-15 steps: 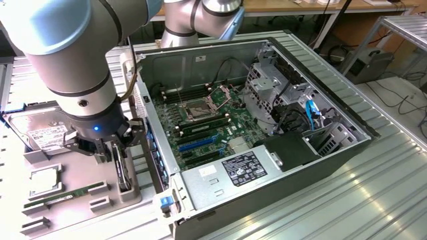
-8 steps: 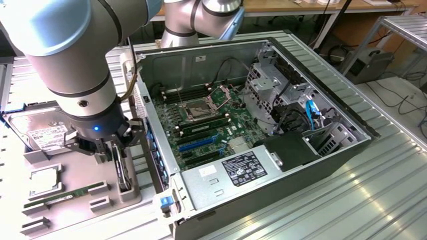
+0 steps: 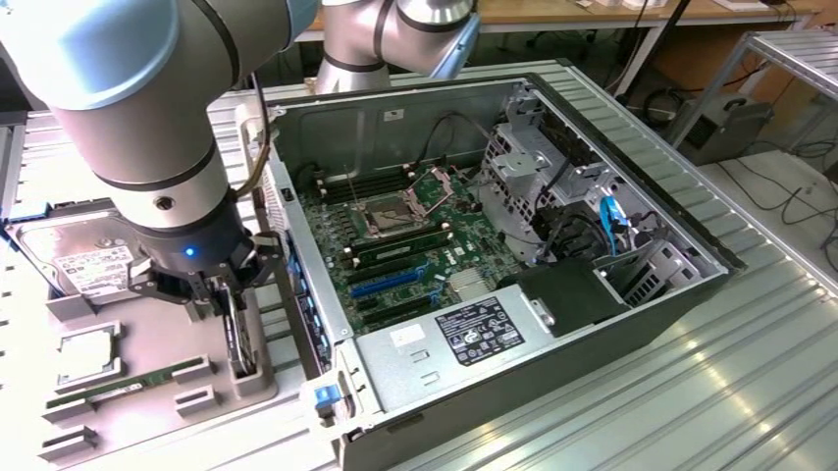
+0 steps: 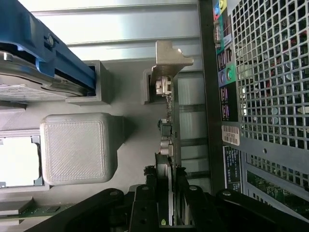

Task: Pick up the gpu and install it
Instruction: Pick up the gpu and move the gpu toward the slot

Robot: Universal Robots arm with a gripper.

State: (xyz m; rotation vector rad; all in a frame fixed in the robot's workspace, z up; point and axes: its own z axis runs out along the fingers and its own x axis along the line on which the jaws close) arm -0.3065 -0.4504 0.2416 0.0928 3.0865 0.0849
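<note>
Right over the gpu [image 4: 165, 130], the gripper [image 4: 166, 188] has its jaws closed on the card, one on each side. The card stands on its thin edge in the gray tray [image 3: 157, 343], its long side running along the tray's edge beside the computer case [image 3: 524, 373]. The wrist view shows its silver bracket [image 4: 170, 60]; the exterior view shows the case's open inside.
</note>
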